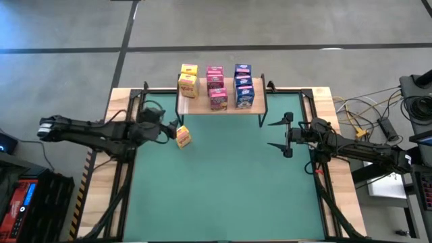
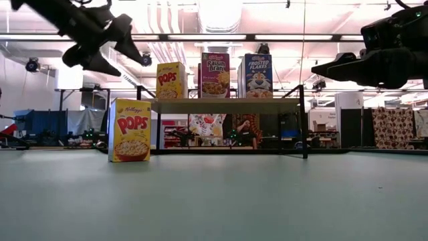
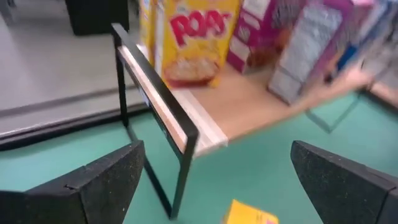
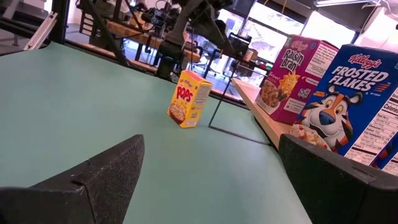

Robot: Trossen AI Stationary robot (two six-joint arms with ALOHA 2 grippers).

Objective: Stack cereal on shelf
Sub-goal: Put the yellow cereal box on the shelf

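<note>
The left gripper is held apart, empty, above a yellow cereal box standing on the green mat just beside the shelf. The right gripper is likewise spread, empty, near the shelf's other end.

Boxes read Pops, Raisin Bran, Frosted Flakes.
</note>
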